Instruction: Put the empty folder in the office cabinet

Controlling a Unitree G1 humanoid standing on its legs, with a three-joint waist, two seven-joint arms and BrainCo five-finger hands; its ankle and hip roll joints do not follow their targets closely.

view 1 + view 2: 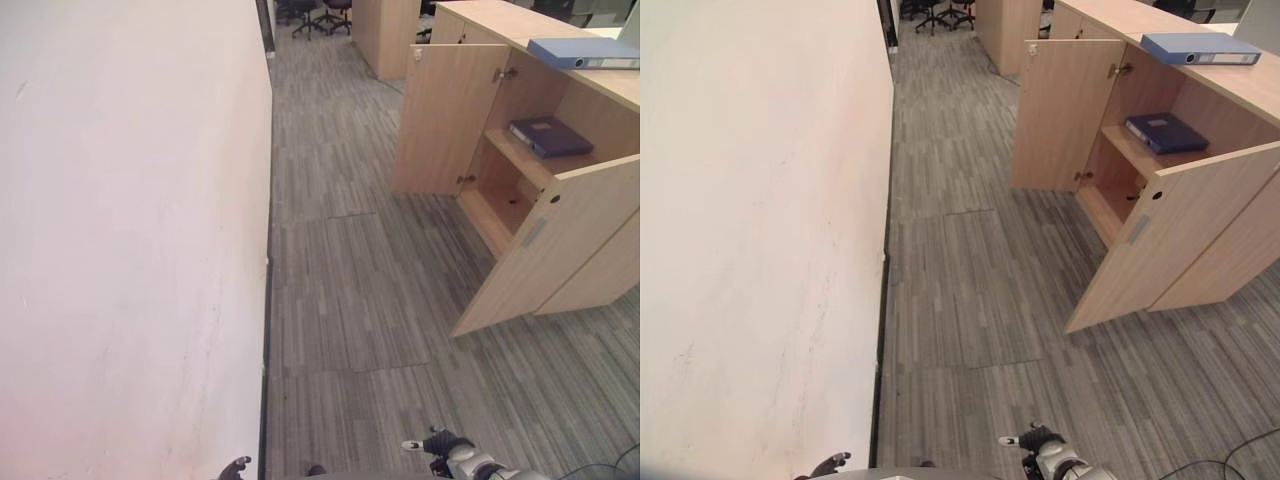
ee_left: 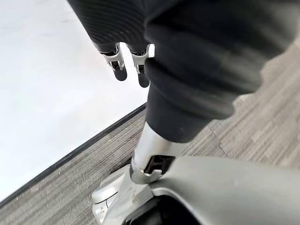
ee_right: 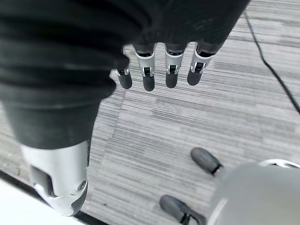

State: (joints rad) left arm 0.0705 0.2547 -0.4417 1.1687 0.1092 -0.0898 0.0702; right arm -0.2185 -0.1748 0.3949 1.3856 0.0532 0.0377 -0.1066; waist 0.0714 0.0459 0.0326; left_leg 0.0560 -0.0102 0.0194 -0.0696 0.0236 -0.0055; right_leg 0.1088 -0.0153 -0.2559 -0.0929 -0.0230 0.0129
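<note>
Left eye view: a grey striped carpet floor (image 1: 340, 300) runs beside a long white wall (image 1: 130, 240). To the right stands a light wooden office cabinet (image 1: 560, 215) with both doors swung open. A dark blue folder (image 1: 549, 136) lies flat on its inner shelf, and a light blue folder (image 1: 583, 52) lies flat on the cabinet's top. Which of the 2 is the empty one cannot be told. At the lower edge the robot's right hand (image 1: 440, 445) hangs low, well apart from the cabinet; a dark fingertip of the left hand (image 1: 237, 466) peeks in near the wall.

Right eye view: the same scene — cabinet open, both folders lying where described, both hands low and far from them.

Left wrist view: the left hand's fingers (image 2: 118, 63) hang straight and relaxed over the floor by the wall, holding nothing.

Right wrist view: the right hand's fingers (image 3: 148, 72) hang straight and released above the carpet, holding nothing.

Judgement: if the dark blue folder is the empty one, the task looks done. If it is the light blue one on top, the pickup and placing are both left.
</note>
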